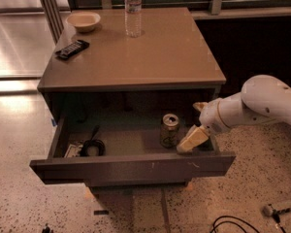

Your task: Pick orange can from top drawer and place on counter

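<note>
The orange can (169, 130) stands upright in the open top drawer (131, 166), right of its middle, silver top showing. My gripper (196, 122) is on the white arm that reaches in from the right. It sits at the drawer's right end, just right of the can and not touching it. It is open and empty: one tan finger (193, 139) is low inside the drawer beside the can, the other (200, 105) is higher up near the cabinet's edge. The counter (155, 52) is the tan top above the drawer.
On the counter stand a clear water bottle (133, 11) at the back, a pale bowl (83, 20) at the back left and a dark remote (72, 49). The drawer's left part holds a black coiled cable (92, 146) and a small packet (73, 150). Cables lie on the floor (233, 223).
</note>
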Action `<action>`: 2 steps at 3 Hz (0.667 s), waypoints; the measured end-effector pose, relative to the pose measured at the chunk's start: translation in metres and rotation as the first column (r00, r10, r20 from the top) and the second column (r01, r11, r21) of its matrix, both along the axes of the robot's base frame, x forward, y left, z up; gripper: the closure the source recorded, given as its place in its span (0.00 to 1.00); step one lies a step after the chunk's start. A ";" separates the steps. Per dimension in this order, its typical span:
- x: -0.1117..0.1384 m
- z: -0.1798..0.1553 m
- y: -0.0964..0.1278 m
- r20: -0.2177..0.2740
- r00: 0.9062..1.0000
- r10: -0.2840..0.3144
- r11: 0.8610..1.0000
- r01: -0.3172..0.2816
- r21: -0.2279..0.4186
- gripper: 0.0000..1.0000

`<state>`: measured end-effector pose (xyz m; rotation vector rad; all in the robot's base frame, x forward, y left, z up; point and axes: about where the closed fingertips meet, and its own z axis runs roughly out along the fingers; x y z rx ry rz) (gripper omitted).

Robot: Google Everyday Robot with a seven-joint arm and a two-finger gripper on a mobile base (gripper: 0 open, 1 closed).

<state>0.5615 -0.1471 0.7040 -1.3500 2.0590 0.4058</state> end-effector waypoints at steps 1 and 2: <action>0.013 -0.012 0.012 -0.003 1.000 0.005 0.999 -0.005 0.039 0.13; 0.024 -0.018 0.024 0.000 1.000 0.015 0.997 -0.015 0.073 0.13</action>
